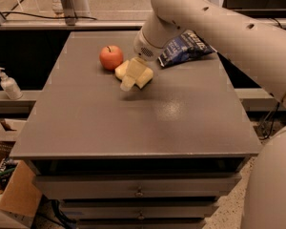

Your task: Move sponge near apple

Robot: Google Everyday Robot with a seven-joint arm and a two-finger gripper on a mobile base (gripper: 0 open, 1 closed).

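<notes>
The red-orange apple [111, 57] stands on the back left part of the grey table [133, 128]. The pale yellow sponge [145, 75] lies flat on the table just right of the apple, a small gap from it. My gripper [131, 80] hangs from above directly over the sponge. One blocky pale finger [128, 81] shows in front of the sponge's middle and casts a shadow on the table. The jaws look open and off the sponge. The second finger is hidden behind the first.
A dark blue chip bag [186, 46] lies behind the gripper at the back right. My arm [219, 23] crosses the upper right. A white pump bottle [8, 84] stands on a lower ledge to the left. Drawers sit under the table's front edge.
</notes>
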